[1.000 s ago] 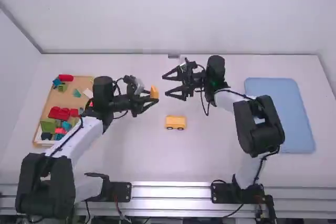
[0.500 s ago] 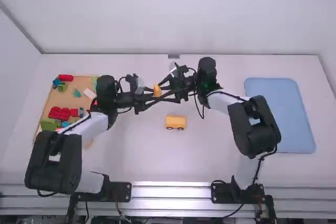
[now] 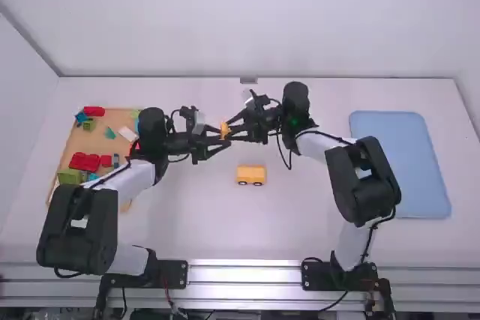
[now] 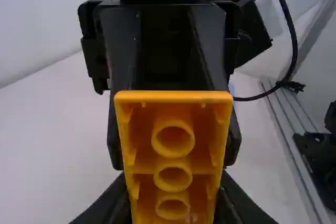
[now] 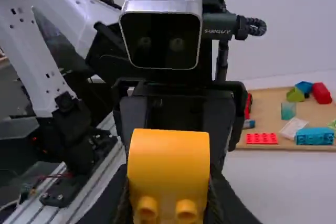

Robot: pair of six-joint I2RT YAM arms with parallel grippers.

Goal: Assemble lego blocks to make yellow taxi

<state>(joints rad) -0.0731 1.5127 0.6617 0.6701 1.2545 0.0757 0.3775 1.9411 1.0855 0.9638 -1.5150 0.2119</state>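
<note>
Now closing the right gripper [image 5: 169, 198] snugly on the yellow block [image 5: 169, 156] while keeping the left gripper [image 4: 173, 203] pinched on it, probably handing over for assembly.

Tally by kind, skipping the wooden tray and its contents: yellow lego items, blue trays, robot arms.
Yellow lego items: 2 (raised block, wheeled piece)
Blue tray: 1
Robot arms: 2 (left arm, right arm)
Total: 5
</note>
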